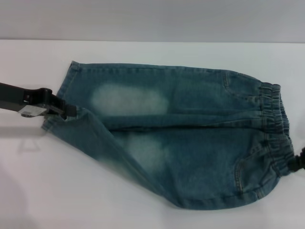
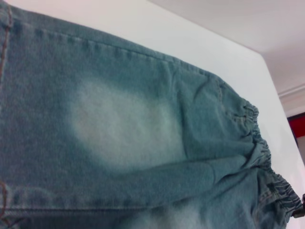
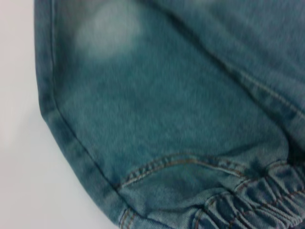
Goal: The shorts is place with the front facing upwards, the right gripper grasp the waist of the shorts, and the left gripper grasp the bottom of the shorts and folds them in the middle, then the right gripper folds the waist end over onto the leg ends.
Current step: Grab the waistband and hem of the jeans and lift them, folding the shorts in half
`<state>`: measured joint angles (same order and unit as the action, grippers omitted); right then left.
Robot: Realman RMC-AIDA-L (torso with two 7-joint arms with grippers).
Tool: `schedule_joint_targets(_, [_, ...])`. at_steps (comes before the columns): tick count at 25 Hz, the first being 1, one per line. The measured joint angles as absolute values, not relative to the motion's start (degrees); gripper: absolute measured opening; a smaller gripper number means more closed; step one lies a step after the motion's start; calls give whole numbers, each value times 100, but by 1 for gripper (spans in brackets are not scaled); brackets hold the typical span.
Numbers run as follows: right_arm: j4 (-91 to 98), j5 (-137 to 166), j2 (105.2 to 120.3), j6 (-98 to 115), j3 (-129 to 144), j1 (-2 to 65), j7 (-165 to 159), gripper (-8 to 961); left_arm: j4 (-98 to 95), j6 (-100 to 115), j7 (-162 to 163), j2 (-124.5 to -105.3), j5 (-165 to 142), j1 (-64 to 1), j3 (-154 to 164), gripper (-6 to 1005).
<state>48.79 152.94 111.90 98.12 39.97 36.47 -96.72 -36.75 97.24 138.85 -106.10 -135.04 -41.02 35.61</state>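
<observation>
Shorts (image 1: 190, 143) of blue faded denim w/ elastic waistband are spread on the white counter (image 1: 71, 191), waist toward the robot's right. The near leg's hem (image 1: 71, 114) is pinched by the black left tool (image 1: 69, 110). At the waist edge, only a black bit of the right tool (image 1: 299, 164) is seen; its grip can't be told.

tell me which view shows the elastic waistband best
The head view: the whole gathered waistband shows along the shorts' right end, down to the right gripper. The left wrist view catches it far off, partly cut off; the right wrist view shows only a short close-up stretch.
</observation>
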Motion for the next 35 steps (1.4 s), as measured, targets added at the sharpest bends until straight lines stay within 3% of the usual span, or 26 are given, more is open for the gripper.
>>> schedule_joint_targets(5, [4582, 14483, 10947, 9795, 3854, 3394, -9424, 0, -3687, 9710, 13888, -10608, -13501, -4113, 3328, 100])
schedule_joint_targets(9, [4390, 13850, 10901, 9726, 3518, 3157, -9123, 0, -3670, 9676, 13848, -10607, -13496, -4138, 3001, 102])
schedule_joint_targets(22, [4098, 12753, 11359, 8888, 2824, 2634, -8497, 3, -3669, 8976, 13740, -10546, -13099, -4020, 2417, 109])
schedule_joint_targets(35, [3715, 11532, 11487, 8447, 2530, 2456, -7877, 20, -3647, 8133, 13532, -10572, -12969, -3937, 2449, 116])
